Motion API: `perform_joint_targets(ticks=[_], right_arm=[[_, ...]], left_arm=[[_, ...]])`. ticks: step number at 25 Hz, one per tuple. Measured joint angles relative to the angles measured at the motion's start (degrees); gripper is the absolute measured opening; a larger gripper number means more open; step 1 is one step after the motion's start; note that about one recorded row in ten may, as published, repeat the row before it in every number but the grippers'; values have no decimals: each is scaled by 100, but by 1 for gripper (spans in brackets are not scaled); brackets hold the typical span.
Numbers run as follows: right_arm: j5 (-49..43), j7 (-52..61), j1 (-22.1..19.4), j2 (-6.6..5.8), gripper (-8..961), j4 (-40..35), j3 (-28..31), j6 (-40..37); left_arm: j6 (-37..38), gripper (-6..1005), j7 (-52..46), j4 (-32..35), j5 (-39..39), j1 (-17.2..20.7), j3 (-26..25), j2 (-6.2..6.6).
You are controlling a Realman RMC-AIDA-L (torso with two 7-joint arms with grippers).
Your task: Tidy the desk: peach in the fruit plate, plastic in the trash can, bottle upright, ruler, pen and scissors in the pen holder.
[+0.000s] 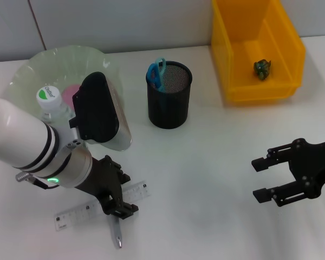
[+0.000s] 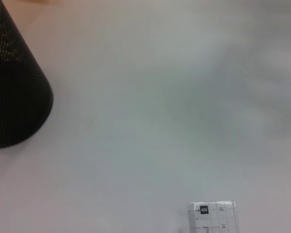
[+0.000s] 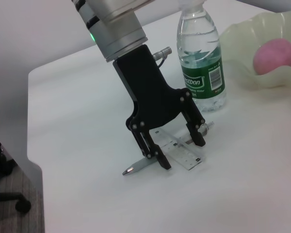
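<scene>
Head view hides most of the bottle (image 1: 47, 99) beside the fruit plate (image 1: 59, 62) and the peach in it behind the left arm. The left tool (image 3: 177, 148) stands spread open over the pen (image 3: 138, 166) and ruler (image 3: 182, 150) on the table (image 1: 206, 216). Scissors (image 1: 157, 73) sit in the pen holder (image 1: 169, 95), dark plastic (image 1: 262, 67) in the trash can (image 1: 254, 49); the right tool (image 1: 262, 179) hovers open.

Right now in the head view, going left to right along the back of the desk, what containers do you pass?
fruit plate → pen holder → trash can
</scene>
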Motion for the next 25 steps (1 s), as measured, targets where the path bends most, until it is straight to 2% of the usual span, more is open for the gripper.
perform_joint_targets(ticks=[5, 11, 13, 25], right_arm=[[5, 2, 22, 0, 721, 11, 0, 0], [8, 6, 45, 0, 720, 21, 0, -1], [8, 9, 50, 0, 720, 22, 0, -1], [8, 10, 59, 2, 720, 22, 0, -1]], left_arm=[[-5, 685, 7, 0, 0, -1, 5, 0], [-29, 586, 7, 0, 41, -14, 62, 0], [-32, 510, 6, 0, 42, -16, 62, 0], [-47, 449, 5, -32, 51, -31, 67, 0]])
